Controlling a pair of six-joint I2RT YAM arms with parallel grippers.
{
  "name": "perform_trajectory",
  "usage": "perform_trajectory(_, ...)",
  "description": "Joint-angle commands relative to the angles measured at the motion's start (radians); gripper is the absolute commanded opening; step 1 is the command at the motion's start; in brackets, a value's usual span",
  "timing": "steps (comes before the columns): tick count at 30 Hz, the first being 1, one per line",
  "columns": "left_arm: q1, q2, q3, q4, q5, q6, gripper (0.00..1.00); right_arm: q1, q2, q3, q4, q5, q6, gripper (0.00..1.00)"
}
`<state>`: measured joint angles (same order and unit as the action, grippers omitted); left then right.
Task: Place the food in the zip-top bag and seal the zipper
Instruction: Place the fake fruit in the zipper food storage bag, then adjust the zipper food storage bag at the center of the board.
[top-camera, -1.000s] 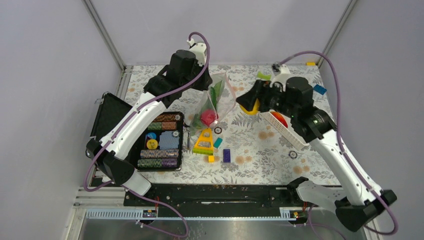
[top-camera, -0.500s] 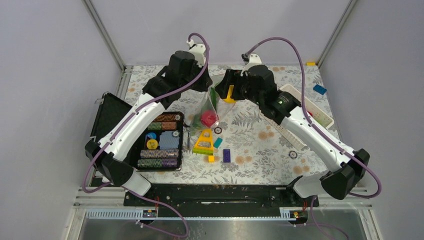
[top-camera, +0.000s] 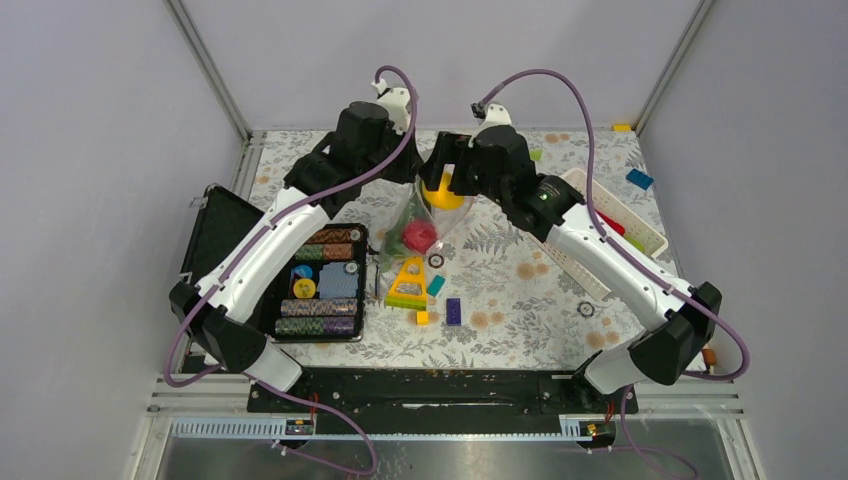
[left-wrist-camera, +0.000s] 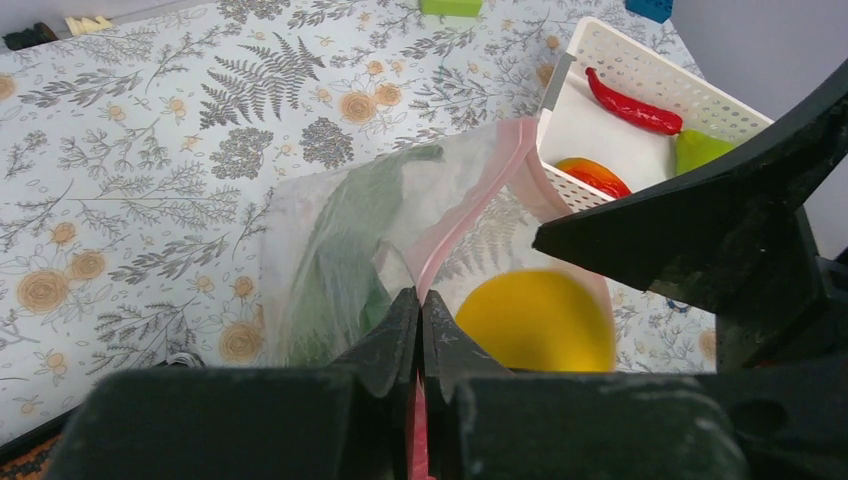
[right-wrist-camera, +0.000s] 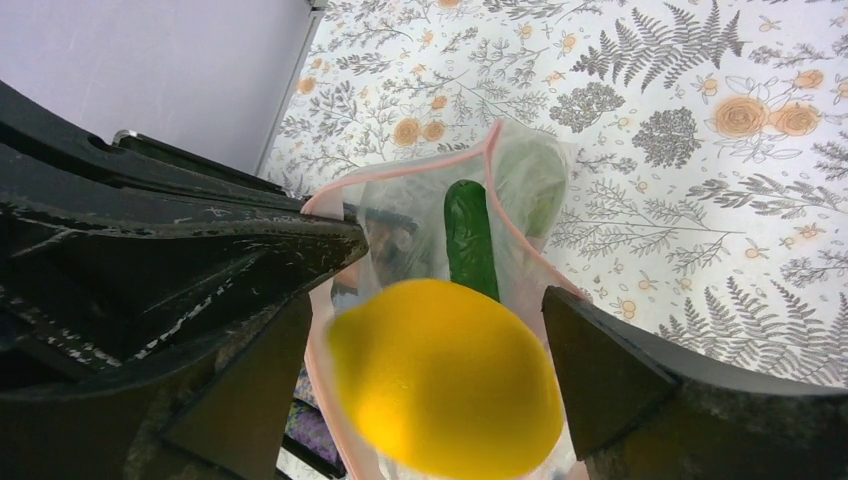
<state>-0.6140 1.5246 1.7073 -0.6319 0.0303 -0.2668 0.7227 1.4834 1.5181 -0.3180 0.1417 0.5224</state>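
The clear zip-top bag (top-camera: 420, 215) is lifted at its mouth. My left gripper (left-wrist-camera: 420, 300) is shut on the pink zipper (left-wrist-camera: 470, 210) and holds that edge up. Inside the bag lie a green cucumber (right-wrist-camera: 470, 235) and a red ball-like fruit (top-camera: 418, 235). My right gripper (right-wrist-camera: 427, 300) hangs over the bag's open mouth with its jaws wide. A yellow round fruit (right-wrist-camera: 445, 375) is between them, blurred and apart from both fingers (right-wrist-camera: 600, 380), partly inside the pink rim. From above, this yellow fruit (top-camera: 441, 193) shows at the bag mouth.
A white slotted basket (left-wrist-camera: 640, 70) to the right holds a red chilli (left-wrist-camera: 630, 100), an orange piece (left-wrist-camera: 595, 175) and a green piece (left-wrist-camera: 700, 150). A yellow triangular toy (top-camera: 408, 280), small bricks (top-camera: 453, 310) and an open black case (top-camera: 322, 283) lie nearer.
My right arm has swung left from the basket to over the bag mouth, carrying the yellow fruit. Its jaws have widened and the fruit now sits loose between them. The left gripper has kept its hold.
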Motion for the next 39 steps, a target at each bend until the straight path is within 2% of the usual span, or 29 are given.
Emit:
perform_trajectory(1,0.005,-0.057,-0.007,0.085,-0.011,-0.018,0.0,0.023,0.006,0.057,0.005,0.03,0.004,0.99)
perform_trajectory(11,0.005,-0.066,-0.017,0.095,-0.027,-0.016,0.0,0.025,-0.076,-0.009,0.049,0.029,-0.086,1.0)
perform_trajectory(18,0.005,-0.063,-0.017,0.096,-0.026,-0.018,0.0,0.024,-0.234,-0.175,0.05,0.194,-0.164,1.0)
perform_trajectory(23,0.005,-0.056,-0.015,0.098,-0.025,-0.026,0.0,0.024,-0.254,-0.256,0.037,0.258,-0.141,0.98)
perform_trajectory(28,0.005,-0.041,0.0,0.093,0.023,-0.026,0.0,0.023,-0.167,-0.254,0.085,0.206,-0.07,0.73)
perform_trajectory(30,0.005,-0.033,0.012,0.082,0.033,-0.026,0.0,0.024,-0.133,-0.231,0.089,0.162,-0.076,0.51)
perform_trajectory(31,0.006,-0.03,0.02,0.076,0.033,-0.026,0.0,0.024,-0.125,-0.223,0.099,0.152,-0.089,0.36)
perform_trajectory(33,0.006,-0.018,0.062,0.045,0.025,-0.026,0.0,0.024,-0.126,-0.192,0.094,0.159,-0.128,0.11)
perform_trajectory(34,0.005,-0.009,0.094,0.028,0.024,-0.024,0.0,0.024,-0.134,-0.17,0.077,0.172,-0.155,0.02)
perform_trajectory(39,0.005,0.005,0.199,-0.004,0.021,-0.018,0.0,0.023,-0.223,-0.079,-0.002,0.236,-0.294,0.0)
